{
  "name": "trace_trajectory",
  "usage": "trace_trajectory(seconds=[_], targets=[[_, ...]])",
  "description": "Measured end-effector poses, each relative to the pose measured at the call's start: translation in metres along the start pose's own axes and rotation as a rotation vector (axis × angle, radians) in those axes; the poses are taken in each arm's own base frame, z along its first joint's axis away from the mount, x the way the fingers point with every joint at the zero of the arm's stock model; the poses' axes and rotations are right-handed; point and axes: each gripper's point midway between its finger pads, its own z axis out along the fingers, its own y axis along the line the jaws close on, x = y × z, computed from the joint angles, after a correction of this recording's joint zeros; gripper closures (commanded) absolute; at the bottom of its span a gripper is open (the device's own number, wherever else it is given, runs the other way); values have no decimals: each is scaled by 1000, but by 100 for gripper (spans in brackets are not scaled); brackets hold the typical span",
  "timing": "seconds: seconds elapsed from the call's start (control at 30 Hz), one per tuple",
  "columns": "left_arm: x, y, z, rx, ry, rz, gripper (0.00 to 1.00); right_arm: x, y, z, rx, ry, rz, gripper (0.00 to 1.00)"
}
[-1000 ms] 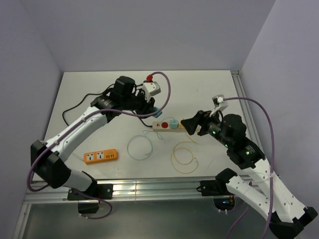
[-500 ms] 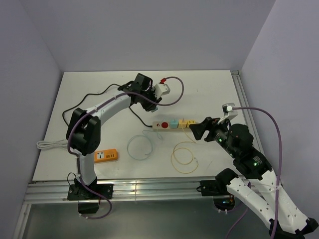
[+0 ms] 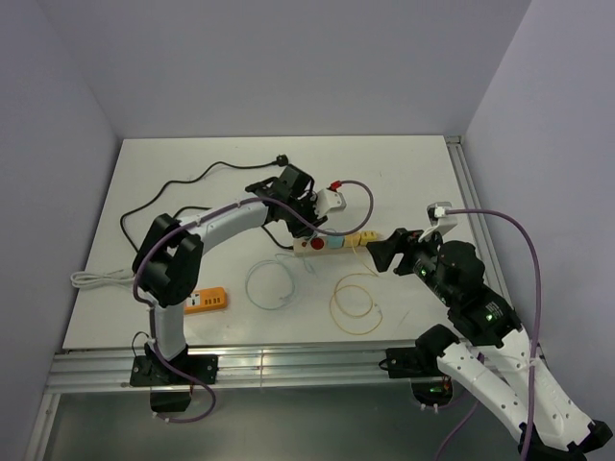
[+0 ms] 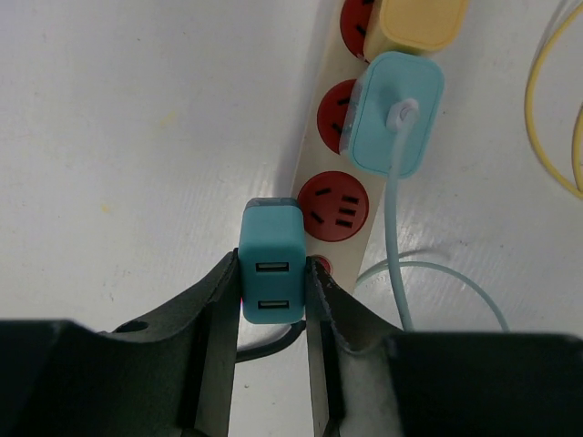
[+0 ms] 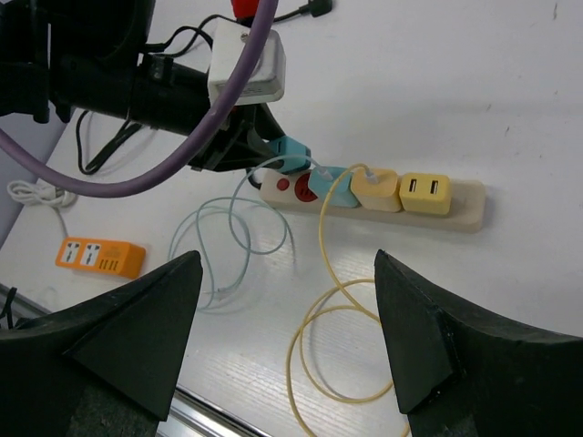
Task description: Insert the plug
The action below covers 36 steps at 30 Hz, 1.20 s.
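Observation:
My left gripper [image 4: 271,266] is shut on a teal two-port USB plug [image 4: 271,235], held just over the left edge of the cream power strip [image 4: 314,137], beside an empty red socket [image 4: 334,206]. A teal plug with a cable [image 4: 393,114] and a yellow plug [image 4: 414,23] sit in the sockets beyond it. In the top view the left gripper [image 3: 306,219] hangs over the strip's [image 3: 332,244] left end. My right gripper [image 3: 384,252] stands open at the strip's right end, holding nothing. In the right wrist view its fingers [image 5: 137,337] spread wide above the table.
A pale blue cable coil [image 3: 269,283] and a yellow cable coil [image 3: 354,300] lie in front of the strip. An orange power strip [image 3: 207,301] sits near the front left. A black cord [image 3: 183,185] runs across the back left, and a white cable bundle [image 3: 91,280] lies at the left edge.
The left arm has come down with the teal plug, to just over the strip's left end. The right gripper has drawn back slightly from the strip.

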Motion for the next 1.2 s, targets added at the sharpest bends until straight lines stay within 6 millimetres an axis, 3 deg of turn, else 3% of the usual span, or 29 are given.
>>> trace_trajectory(seconds=[0.13, 0.47, 0.9, 1.2], targets=[[0, -8, -7, 1, -7, 9, 100, 4, -1, 2, 1, 12, -1, 17], [-23, -14, -23, -18, -66, 32, 100, 5, 1, 1, -9, 17, 0, 17], [-13, -30, -22, 40, -11, 21, 100, 10, 0, 3, -11, 30, 0, 17], [-7, -34, -10, 70, 7, 16, 100, 9, 0, 2, -13, 27, 0, 17]])
